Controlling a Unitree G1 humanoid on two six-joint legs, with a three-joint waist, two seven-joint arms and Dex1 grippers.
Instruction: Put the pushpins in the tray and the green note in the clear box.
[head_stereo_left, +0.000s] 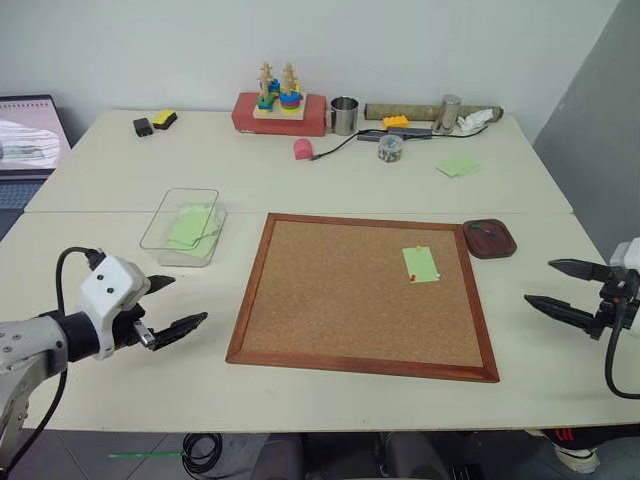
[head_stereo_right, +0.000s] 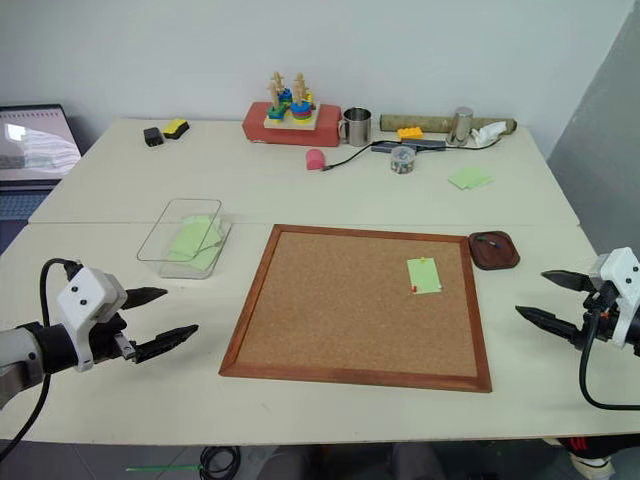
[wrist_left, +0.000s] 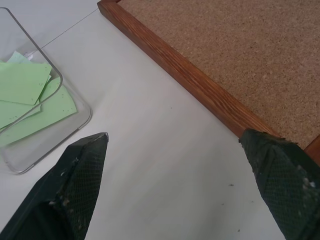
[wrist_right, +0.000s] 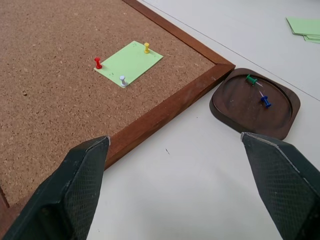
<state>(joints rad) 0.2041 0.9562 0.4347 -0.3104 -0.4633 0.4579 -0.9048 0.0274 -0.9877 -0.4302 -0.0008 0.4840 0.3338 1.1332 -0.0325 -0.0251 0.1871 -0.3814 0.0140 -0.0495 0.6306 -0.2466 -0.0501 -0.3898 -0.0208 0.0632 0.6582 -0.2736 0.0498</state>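
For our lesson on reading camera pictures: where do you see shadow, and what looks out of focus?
Right wrist view: the pushpins on the green note look sharp; the right tool fingers look soft. Left wrist view: the clear box rim catches light; the left tool fingers look soft. Left eye view: faint shadow under the left tool.

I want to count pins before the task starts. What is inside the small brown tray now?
Inside the tray lie two pushpins, a green one and a blue one, loose on its floor. No part of the floor is covered, and there is no red or yellow pin in it.
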